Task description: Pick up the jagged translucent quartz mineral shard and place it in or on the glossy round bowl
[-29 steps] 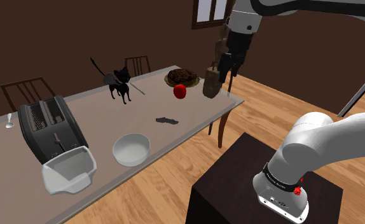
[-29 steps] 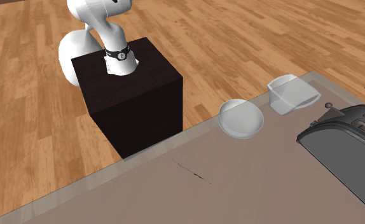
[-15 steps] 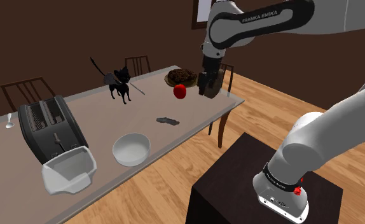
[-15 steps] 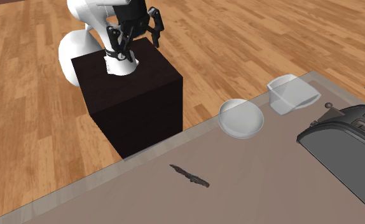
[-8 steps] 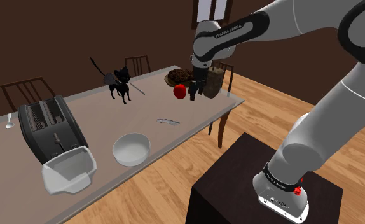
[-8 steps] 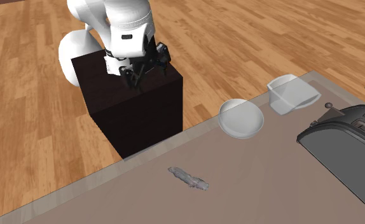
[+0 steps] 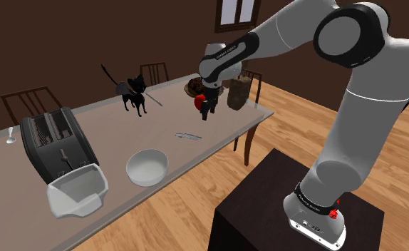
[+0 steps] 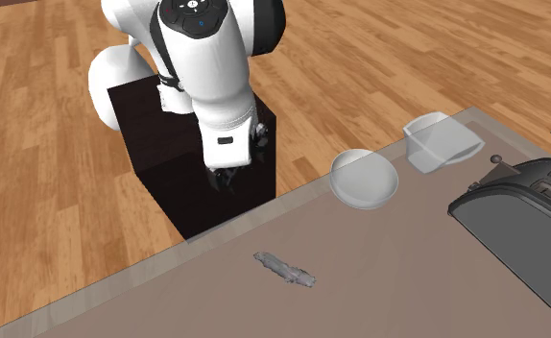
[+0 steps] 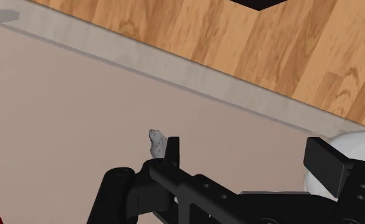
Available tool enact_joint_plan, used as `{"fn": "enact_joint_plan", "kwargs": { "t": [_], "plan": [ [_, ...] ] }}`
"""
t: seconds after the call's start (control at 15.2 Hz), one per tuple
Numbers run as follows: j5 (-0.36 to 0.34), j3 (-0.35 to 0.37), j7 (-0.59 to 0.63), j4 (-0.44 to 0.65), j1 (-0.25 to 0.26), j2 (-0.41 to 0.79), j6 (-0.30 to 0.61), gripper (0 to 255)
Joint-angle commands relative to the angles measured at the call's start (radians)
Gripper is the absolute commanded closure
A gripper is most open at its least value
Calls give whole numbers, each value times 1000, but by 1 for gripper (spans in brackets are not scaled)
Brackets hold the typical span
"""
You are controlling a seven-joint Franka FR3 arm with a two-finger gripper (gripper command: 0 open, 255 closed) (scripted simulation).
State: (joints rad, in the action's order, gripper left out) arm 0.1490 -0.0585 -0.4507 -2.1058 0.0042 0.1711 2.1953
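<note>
Brown walls and a plank floor frame the long pale surface I work over. My end effector hangs above the surface's near edge. It is released: the fingers stand apart with nothing between them.

The shard, a small jagged grey-white sliver, lies flat on the surface close to that edge, lower than my end effector and apart from it. Along my end effector the shard shows just beside one fingertip, partly hidden behind it and not between the two. In the second exterior view the shard lies towards the stand.

The bowl, white, round and glossy, sits upright further along the same edge, well apart from the shard. Past it stand a white tub and a dark toaster. A black cat figure stands across the surface, and a red apple shows just behind my wrist.
</note>
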Motion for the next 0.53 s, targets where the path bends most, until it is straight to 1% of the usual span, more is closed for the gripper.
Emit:
{"fn": "enact_joint_plan", "kwargs": {
  "t": [0.0, 0.46],
  "plan": [
    [10, 3, -29, 63, -4, 83, 11, 0],
    [29, 26, -103, 310, -21, 367, 24, 0]
  ]
}}
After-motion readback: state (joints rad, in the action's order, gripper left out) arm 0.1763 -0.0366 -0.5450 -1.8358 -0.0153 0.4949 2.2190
